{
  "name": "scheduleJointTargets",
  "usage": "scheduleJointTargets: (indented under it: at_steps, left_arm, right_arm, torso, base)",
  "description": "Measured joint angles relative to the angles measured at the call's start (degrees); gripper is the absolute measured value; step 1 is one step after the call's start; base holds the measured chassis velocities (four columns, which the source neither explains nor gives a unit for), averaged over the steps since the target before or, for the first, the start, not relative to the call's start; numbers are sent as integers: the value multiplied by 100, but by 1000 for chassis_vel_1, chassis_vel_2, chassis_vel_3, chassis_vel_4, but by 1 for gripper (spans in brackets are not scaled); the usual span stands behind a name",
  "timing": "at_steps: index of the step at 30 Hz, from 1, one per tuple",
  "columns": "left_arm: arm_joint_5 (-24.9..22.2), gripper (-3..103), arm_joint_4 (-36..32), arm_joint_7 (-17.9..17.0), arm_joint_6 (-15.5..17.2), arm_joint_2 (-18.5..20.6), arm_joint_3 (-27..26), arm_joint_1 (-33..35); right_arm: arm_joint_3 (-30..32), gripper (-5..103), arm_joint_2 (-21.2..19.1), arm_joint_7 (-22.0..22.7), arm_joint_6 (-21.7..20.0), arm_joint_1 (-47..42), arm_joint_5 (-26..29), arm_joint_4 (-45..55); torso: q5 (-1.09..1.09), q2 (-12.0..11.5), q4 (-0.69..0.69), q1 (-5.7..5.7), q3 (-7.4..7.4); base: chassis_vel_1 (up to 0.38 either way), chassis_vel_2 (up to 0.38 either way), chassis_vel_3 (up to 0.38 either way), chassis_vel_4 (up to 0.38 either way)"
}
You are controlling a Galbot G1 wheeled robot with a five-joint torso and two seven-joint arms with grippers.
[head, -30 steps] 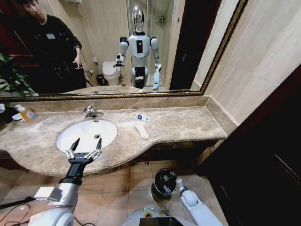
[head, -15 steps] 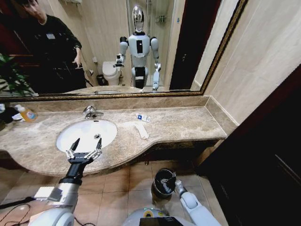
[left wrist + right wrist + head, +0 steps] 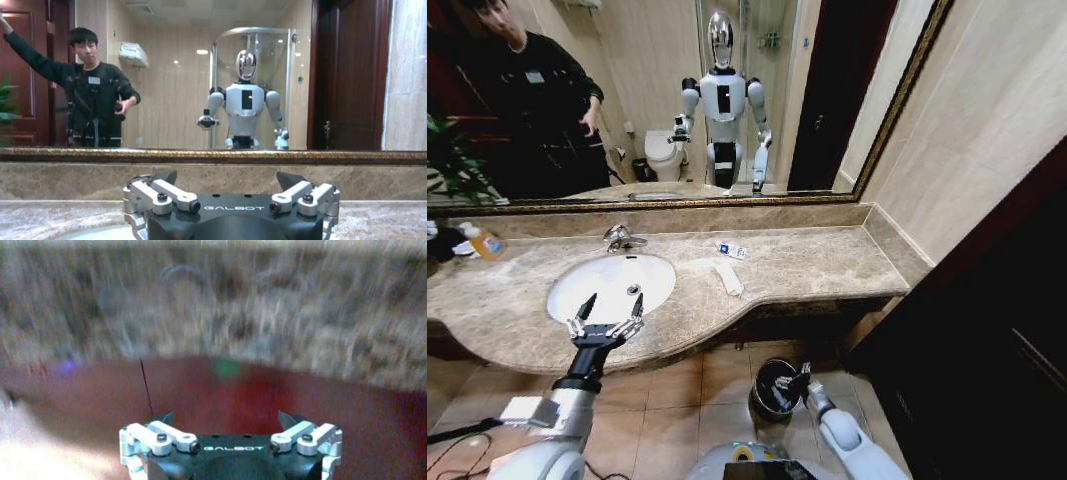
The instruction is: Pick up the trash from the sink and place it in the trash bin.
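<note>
The left gripper (image 3: 608,316) hovers, fingers spread and empty, at the sink's (image 3: 567,285) near rim. The right gripper (image 3: 795,382), fingers also spread, hangs over the trash bin (image 3: 763,375) on the floor. A white strip (image 3: 728,277) and sachet (image 3: 733,250) lie on the table, easily overlooked.

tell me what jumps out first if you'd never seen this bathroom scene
The left gripper hangs wide open over the near rim of the white sink, set in the beige marble counter. Low on the tiled floor, the right gripper sits open at the rim of the black trash bin. Two bits of trash remain on the counter, right of the basin: a white strip and a blue-labelled sachet.
</note>
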Motion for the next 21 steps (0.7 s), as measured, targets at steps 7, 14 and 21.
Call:
scheduleJointTargets:
  at_steps: [7, 14, 21]
  left_arm:
    - [0, 100, 0, 0, 0, 0, 1, 0]
    - [0, 100, 0, 0, 0, 0, 1, 0]
    - [0, 100, 0, 0, 0, 0, 1, 0]
  right_arm:
    - [6, 100, -263, 442, -375, -458, 407, 2049]
    - [-199, 100, -439, 628, -700, -297, 534, 2963]
    - [-568, 100, -1066, 400, -1337, 1247, 1382, 2647]
  torso:
    - [-2, 0, 0, 0, 0]
    - [-1, 0, 0, 0, 0]
    - [0, 0, -1, 0, 1]
  base:
    - [0, 0, 0, 0]
    - [0, 0, 0, 0]
    - [0, 0, 0, 0]
